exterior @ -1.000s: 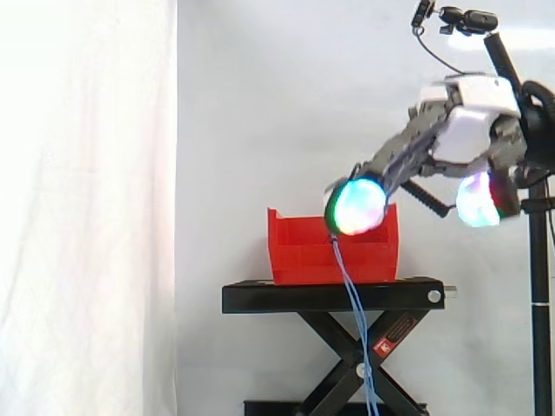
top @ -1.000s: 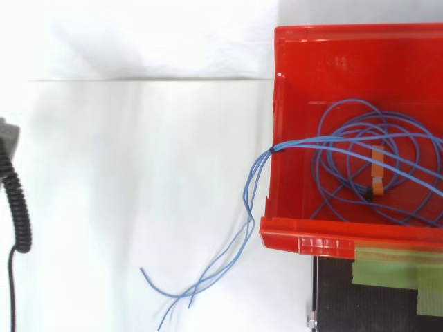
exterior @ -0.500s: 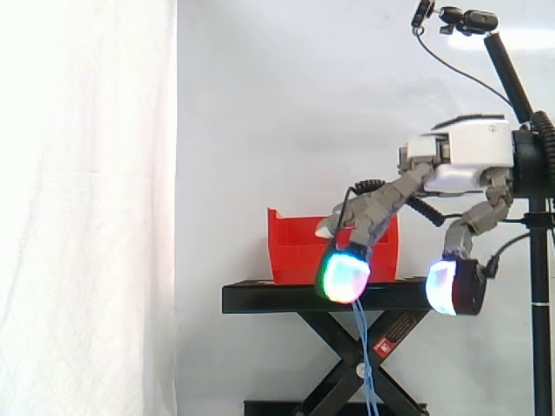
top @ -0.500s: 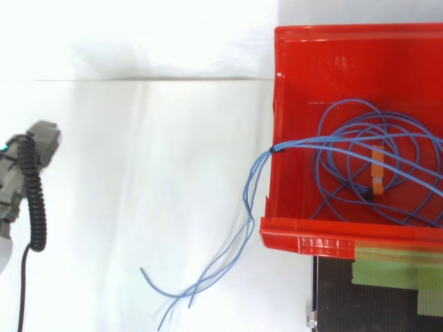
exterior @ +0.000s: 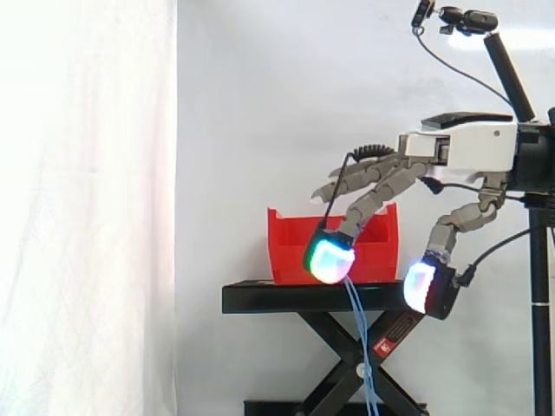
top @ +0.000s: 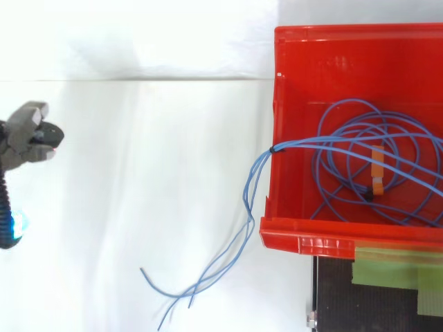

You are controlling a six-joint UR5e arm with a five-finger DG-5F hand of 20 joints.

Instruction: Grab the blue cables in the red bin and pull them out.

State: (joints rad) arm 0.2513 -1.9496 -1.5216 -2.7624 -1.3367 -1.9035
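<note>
Lately the robot's grey-and-white hand (exterior: 460, 154) has been brought down from the raised, tilted pose of a second ago and levelled out at the right of the side view. Its glowing fingertips (exterior: 329, 260), dipped to the stand's edge half a second ago, have been lifted a little, and one is now seen across the front of the open red plastic bin (exterior: 290, 247). In the top view the hand (top: 24, 131) has been carried in at the left edge, where little of it showed a second ago. The fingers are held relaxed and spread well apart from the thumb, and nothing is gripped between them.

The thin blue cables (top: 360, 135) have not been disturbed. The coil is lying in the bin at the right of the top view exactly as before, with a bundle draped over the bin's left wall and trailed to loose ends at the lower centre. In the side view those strands are seen hanging in front of the black scissor stand (exterior: 260, 299). A fingertip overlaps them there, yet the top view places the hand well apart from bin and cables alike. An approach is therefore judged to be under way, with no grasp made and the whole pull left to do.

A small orange tag (top: 377, 176) is lodged among the loops and might be caught on the way out. A strip of green tape (top: 387, 270) is stuck at the lower right, a white curtain (exterior: 87, 208) is hung at the left, and a small camera on a black pole (exterior: 468, 19) is mounted at the upper right. Nothing is placed between the hand and the draped bundle; only the bin's wall must be cleared by the coil.
</note>
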